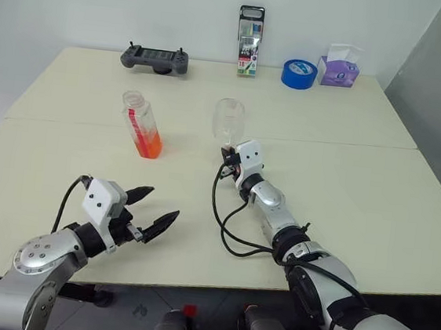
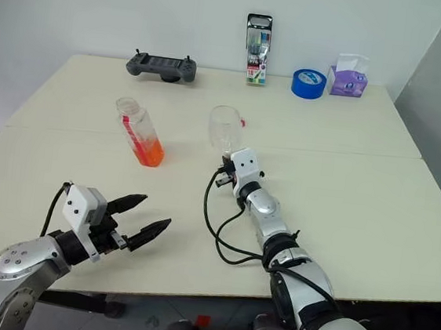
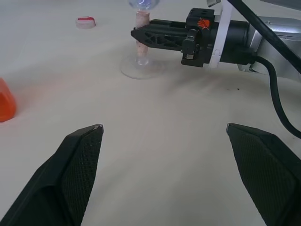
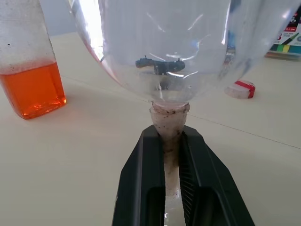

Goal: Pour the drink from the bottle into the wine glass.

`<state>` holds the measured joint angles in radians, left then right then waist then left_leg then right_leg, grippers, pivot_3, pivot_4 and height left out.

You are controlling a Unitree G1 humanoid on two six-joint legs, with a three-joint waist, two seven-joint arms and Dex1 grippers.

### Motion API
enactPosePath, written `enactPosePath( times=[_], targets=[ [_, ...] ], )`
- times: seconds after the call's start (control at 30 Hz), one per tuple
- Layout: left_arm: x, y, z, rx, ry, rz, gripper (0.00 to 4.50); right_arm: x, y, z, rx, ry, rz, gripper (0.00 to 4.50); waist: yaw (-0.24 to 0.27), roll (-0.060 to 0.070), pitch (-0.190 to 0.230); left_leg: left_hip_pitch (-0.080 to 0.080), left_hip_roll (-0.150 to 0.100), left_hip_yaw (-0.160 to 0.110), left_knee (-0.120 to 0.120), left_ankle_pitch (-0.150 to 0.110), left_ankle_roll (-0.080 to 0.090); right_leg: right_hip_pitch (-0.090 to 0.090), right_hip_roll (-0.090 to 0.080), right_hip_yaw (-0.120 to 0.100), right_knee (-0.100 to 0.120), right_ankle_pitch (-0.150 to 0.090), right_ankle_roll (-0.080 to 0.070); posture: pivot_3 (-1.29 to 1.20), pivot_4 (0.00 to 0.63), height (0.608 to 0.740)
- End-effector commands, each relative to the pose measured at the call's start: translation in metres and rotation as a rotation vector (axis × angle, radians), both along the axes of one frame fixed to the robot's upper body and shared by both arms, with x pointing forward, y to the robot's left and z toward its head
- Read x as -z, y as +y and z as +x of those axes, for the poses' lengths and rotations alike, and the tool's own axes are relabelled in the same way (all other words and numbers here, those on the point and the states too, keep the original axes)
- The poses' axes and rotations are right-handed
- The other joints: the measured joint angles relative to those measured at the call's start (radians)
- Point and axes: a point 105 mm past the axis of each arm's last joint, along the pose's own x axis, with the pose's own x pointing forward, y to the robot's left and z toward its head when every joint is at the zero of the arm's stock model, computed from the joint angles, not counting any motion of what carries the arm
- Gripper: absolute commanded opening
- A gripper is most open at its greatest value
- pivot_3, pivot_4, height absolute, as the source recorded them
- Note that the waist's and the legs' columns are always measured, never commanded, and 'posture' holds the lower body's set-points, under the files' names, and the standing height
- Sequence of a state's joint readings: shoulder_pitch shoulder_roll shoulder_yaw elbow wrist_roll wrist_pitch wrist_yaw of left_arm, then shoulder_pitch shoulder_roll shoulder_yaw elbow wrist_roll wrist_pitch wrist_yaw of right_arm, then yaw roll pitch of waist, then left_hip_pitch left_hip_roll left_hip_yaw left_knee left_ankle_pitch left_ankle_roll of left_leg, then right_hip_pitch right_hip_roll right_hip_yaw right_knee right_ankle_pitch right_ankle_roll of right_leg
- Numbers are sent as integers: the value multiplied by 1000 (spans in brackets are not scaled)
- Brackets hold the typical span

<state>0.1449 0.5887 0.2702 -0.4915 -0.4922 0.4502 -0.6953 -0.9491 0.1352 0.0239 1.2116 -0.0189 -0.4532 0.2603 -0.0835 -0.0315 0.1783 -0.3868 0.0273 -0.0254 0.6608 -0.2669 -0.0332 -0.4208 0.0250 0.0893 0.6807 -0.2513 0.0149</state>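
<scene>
Bottle (image 1: 142, 125) holds orange drink (image 1: 149, 145); right fingers (image 4: 146, 186) pinch empty wine glass (image 1: 229, 121) stem, left fingers (image 3: 77, 165) spread

Bare table (image 1: 344, 194) beside bottle (image 1: 142, 125)

The wine glass (image 4: 164, 61) loses its rim and foot past the right wrist view's edges, the bottle (image 4: 30, 61) is cut off above its shoulder, and print on the upright package (image 1: 249, 42) is too small to read.

Uncapped bottle (image 1: 142, 125) (part-full), upright wine glass (image 1: 228, 120)
</scene>
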Motion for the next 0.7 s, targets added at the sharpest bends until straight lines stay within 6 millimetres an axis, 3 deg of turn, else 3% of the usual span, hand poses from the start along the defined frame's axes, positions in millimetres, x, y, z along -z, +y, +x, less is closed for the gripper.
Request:
enactPosePath(
  times=[0.03,0.33,0.5,0.6,0.7],
  targets=[
    [-5,-2,1,25,-23,3,4500,6,14,-9,-34,24,37,1379,-1,0,0,0,0,0,0,0,0,0,0,0,0,0,0,0,150,740],
    [-4,-6,3,41,-24,-4,4500,10,7,-12,-48,7,23,4457,-1,0,0,0,0,0,0,0,0,0,0,0,0,0,0,0,150,740],
    [2,1,9,-23,-25,-29,4500,20,-16,-21,-66,-18,31,4457,0,0,0,0,1,0,-1,0,0,0,0,0,0,0,0,0,150,740],
    [13,19,18,-123,-30,-22,4500,20,-47,-38,-89,-68,3,4457,5,0,0,0,0,-1,0,0,0,1,0,0,-1,0,0,0,150,740],
    [16,31,25,-211,-55,-27,4500,8,-80,-61,-93,-115,-57,4457,22,0,0,0,-1,-1,0,0,0,1,-2,0,-1,-1,2,0,150,740]
  ],
)
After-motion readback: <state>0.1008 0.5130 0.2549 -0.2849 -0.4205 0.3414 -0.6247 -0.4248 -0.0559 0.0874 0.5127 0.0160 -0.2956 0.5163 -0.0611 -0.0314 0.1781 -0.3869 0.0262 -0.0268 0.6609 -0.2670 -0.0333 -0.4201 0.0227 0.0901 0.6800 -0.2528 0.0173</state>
